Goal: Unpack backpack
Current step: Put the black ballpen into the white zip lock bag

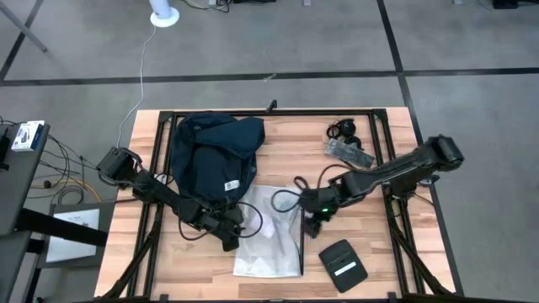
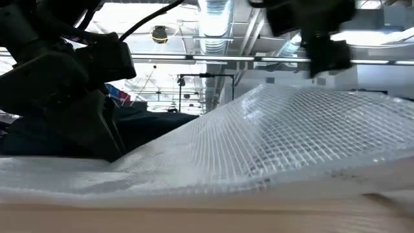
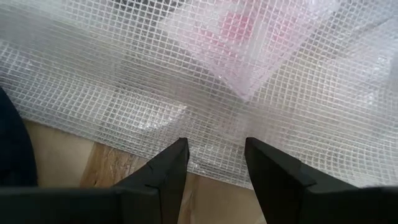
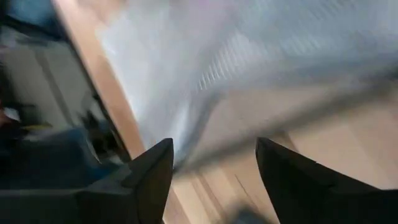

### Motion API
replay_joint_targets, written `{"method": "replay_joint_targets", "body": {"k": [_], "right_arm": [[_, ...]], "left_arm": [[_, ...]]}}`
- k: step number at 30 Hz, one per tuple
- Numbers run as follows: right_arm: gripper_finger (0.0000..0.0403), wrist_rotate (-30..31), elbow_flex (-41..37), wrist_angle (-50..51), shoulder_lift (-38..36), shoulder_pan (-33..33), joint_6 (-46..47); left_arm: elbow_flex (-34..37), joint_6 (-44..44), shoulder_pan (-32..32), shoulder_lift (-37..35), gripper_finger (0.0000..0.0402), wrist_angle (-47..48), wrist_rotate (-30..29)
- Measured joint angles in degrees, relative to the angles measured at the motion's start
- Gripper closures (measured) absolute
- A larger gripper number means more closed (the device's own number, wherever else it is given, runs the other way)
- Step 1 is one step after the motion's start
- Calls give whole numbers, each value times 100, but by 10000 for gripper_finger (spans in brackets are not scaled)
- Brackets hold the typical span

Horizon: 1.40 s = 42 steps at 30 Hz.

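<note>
Lying at the table's [image 1: 370,261] back left: backpack [image 1: 210,151] | left gripper [image 1: 232,240] at clear mesh bag's [image 1: 269,236] left edge, jaws parted, empty | right gripper [image 1: 313,225] at its right edge, jaws parted, empty

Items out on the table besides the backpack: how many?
4, unless more hide under the backpack: the clear mesh bag lying in front of it, the flat black pouch at the near right, the black cable coil and the dark remote-like bar at the far right.
</note>
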State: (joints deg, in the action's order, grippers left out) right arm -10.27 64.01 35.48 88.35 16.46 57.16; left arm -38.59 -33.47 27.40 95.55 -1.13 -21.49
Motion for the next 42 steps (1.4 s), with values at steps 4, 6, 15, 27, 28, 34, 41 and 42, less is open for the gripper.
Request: {"method": "replay_joint_targets", "body": {"k": [4, 6, 15, 27, 28, 34, 41, 42], "right_arm": [[199, 431, 0, 1609, -434, 56, 148], [201, 709, 0, 2458, -534, -37, 126], [198, 883, -708, 3389, -558, -1990, -693], [198, 1090, -2008, 1829, -545, -4563, -1361], [198, 1096, -2070, 1765, -545, -4637, -1444], [198, 1433, -2233, 1413, -543, -4957, -1764], [198, 1577, -2407, 1207, -543, -5015, -1888], [198, 1545, -2455, 1191, -543, -5015, -1897]], "left_arm": [[0, 0, 0, 0, 250, 4, -1], [-2, 1, 0, 0, 250, 7, -1], [-2, 62, 0, -2, 250, 11, -1], [-2, 2, 28, -2, 250, 16, 36], [-2, 3, 28, -2, 250, 15, 37], [-2, 72, 28, -2, 250, 15, 47], [-2, 85, 28, -2, 250, 15, 54], [-2, 87, 28, -2, 250, 15, 54]]}}
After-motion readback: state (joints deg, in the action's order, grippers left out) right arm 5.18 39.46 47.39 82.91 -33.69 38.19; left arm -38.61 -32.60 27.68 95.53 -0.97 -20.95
